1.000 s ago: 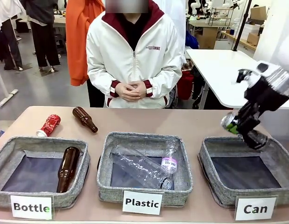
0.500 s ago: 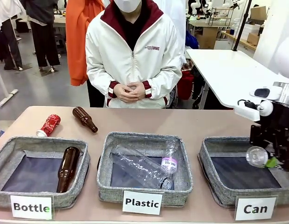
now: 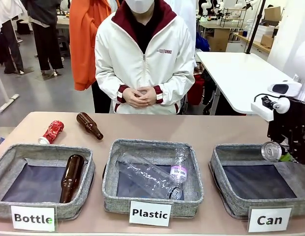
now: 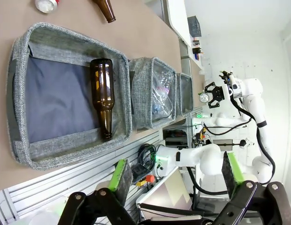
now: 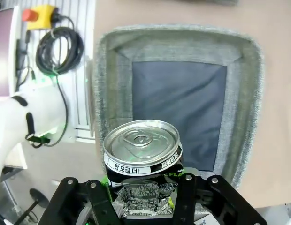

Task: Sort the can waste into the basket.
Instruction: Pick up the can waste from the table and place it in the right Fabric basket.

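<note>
My right gripper [image 3: 286, 153] is shut on the black can with the silver top [image 3: 271, 151], holding it above the right part of the grey "Can" basket [image 3: 230, 204]. In the right wrist view the can [image 5: 141, 151] sits between the fingers [image 5: 185, 180], silver top facing the camera, over the basket's rim [image 5: 178, 41] and bare dark floor. The red can [image 3: 52, 132] lies on the table at the far left, behind the "Bottle" basket. In the left wrist view my left gripper [image 4: 176, 174] is open and holds nothing, high above the table's near edge.
The "Bottle" basket [image 3: 42, 150] holds a brown bottle [image 3: 71, 177]; another brown bottle [image 3: 89, 125] lies on the table behind it. The "Plastic" basket [image 3: 152, 201] holds clear bottles. A person stands at the far side, hands clasped.
My right wrist has turned and swung right with the can, dipping over the "Can" basket, then rising slightly. The can's silver top now faces the front camera.
</note>
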